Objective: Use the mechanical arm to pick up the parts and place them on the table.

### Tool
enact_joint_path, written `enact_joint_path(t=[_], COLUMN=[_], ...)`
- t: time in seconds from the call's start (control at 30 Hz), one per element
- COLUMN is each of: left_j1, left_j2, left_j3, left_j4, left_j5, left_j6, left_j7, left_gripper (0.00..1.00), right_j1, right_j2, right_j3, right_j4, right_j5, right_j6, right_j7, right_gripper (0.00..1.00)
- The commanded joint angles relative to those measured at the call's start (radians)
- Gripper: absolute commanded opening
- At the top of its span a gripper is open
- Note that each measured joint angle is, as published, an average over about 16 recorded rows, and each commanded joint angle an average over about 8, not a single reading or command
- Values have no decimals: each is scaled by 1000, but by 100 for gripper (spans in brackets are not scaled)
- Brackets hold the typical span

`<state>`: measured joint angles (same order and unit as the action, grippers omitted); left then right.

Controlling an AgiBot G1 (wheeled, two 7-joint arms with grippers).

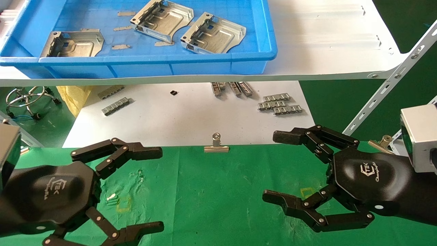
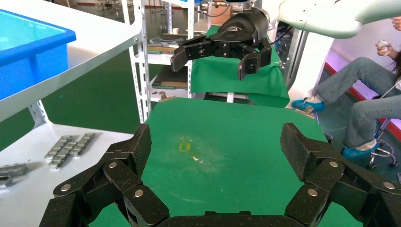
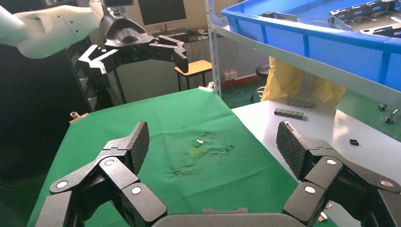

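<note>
— Three sheet-metal brackets [image 1: 201, 30] lie in the blue bin [image 1: 211, 63] on the white shelf board [image 1: 324, 37], at about twelve o'clock from the robot in the head view: one at the bin's eight o'clock corner, two side by side nearer three o'clock. None has reached the green table [image 1: 211, 191].

— And the two hands?

— Both hover high over the cloth, fingers spread wide, nothing between them. The left gripper [image 1: 136, 191] sits at seven o'clock, the right gripper [image 1: 283, 171] at four o'clock, each pointing toward the other across the bare middle.

— Why wait there, so far from the bin?

— Likely a ready pose: open jaws need no extra move before a grasp. The faint yellow square outlines [image 1: 123, 204] on the cloth probably mark where brackets should land.

— What else lies about?

— Small ridged strips [image 1: 280, 103] on the white sheet [image 1: 191, 119] under the shelf, and a binder clip [image 1: 216, 144] pinning the cloth's far edge.
</note>
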<state>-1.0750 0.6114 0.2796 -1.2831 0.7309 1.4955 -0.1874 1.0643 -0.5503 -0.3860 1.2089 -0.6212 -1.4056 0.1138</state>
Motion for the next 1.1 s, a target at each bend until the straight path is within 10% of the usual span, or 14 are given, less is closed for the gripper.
enact_joint_path(t=[0.03, 0.3, 1.1], left_j1=[0, 0, 0], left_j2=[0, 0, 0], left_j3=[0, 0, 0], left_j4=[0, 0, 0], left_j5=[0, 0, 0], left_j6=[0, 0, 0], left_j7=[0, 0, 0], left_gripper=[100, 100, 100], right_j1=[0, 0, 0], right_j2=[0, 0, 0], right_j3=[0, 0, 0], right_j4=[0, 0, 0], right_j5=[0, 0, 0], right_j6=[0, 0, 0], right_j7=[0, 0, 0], right_gripper=[99, 0, 0])
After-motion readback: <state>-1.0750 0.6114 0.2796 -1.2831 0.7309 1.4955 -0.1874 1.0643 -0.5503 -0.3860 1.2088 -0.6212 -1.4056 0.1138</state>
